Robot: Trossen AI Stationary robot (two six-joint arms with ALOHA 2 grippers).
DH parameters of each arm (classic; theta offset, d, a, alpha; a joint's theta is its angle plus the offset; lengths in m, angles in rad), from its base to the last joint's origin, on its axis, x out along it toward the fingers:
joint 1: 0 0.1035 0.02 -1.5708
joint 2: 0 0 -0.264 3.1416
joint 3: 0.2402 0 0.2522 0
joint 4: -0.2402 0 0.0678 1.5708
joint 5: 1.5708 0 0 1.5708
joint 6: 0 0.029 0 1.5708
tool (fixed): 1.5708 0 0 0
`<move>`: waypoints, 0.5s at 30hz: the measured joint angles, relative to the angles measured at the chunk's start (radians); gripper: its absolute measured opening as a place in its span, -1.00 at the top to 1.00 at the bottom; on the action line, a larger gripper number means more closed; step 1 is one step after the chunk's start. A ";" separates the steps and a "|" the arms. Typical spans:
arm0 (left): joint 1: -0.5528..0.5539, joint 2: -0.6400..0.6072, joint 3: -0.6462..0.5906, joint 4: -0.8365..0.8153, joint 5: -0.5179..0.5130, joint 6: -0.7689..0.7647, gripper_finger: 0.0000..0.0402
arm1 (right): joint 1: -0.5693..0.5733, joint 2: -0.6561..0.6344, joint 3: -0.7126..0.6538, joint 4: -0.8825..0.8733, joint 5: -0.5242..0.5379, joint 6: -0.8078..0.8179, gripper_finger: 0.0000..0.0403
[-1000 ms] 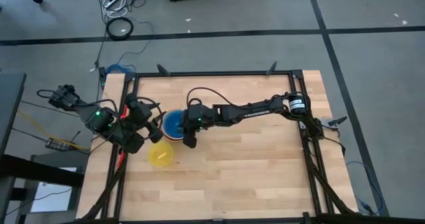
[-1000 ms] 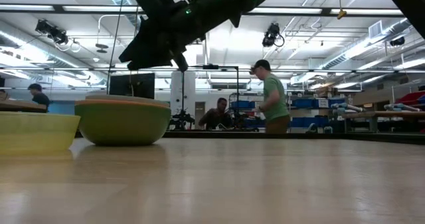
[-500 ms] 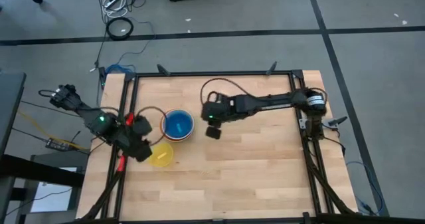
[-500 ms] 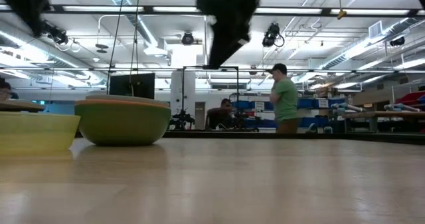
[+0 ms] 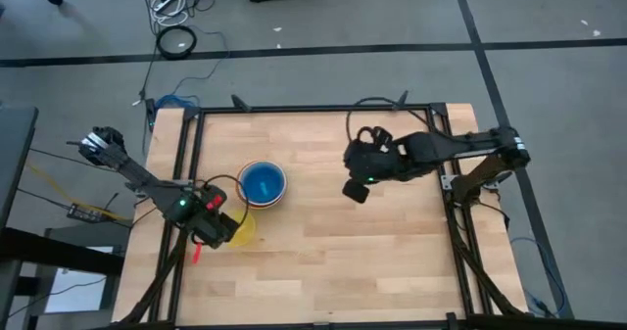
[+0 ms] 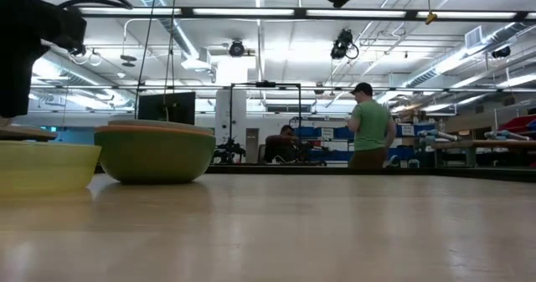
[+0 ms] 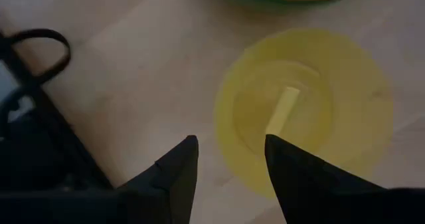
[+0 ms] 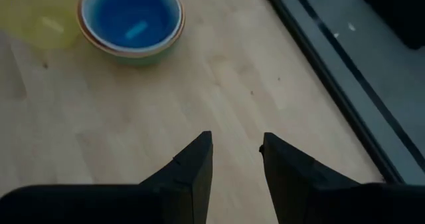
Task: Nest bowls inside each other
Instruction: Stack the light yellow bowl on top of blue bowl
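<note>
A stack of bowls (image 5: 262,184) sits on the table's left half: a blue bowl (image 8: 129,14) inside white, orange and sage green ones (image 6: 155,152). The yellow bowl (image 7: 305,111) rests on its base just near-left of the stack (image 5: 241,228). My left gripper (image 7: 229,154) points down over the yellow bowl's left rim, open, one finger over the bowl and one over bare wood; I cannot tell whether it touches. It also shows in the high view (image 5: 216,229). My right gripper (image 8: 236,147) hangs open and empty, high over the table's middle right (image 5: 354,189).
Bare wood stretches across the table's middle and right (image 5: 392,261). A black frame rail (image 5: 186,164) and cables run along the left edge close to my left arm. People stand in the room beyond the far edge (image 6: 368,135).
My right gripper has drawn away from the bowl stack, going up and toward the table's right edge. My left gripper has turned, tipped downward and sunk toward the near edge, onto the yellow bowl's left rim. The bowls have stayed in place.
</note>
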 joint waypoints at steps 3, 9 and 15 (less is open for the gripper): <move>0.007 0.034 -0.001 0.027 -0.001 0.011 0.08 | 0.021 -0.012 0.000 0.001 0.018 0.013 0.41; 0.026 0.105 -0.002 0.017 0.024 0.052 0.08 | 0.030 0.000 -0.001 0.000 0.021 0.023 0.41; 0.039 0.171 -0.002 0.020 0.021 0.077 0.08 | 0.028 0.021 -0.001 -0.002 0.021 0.022 0.41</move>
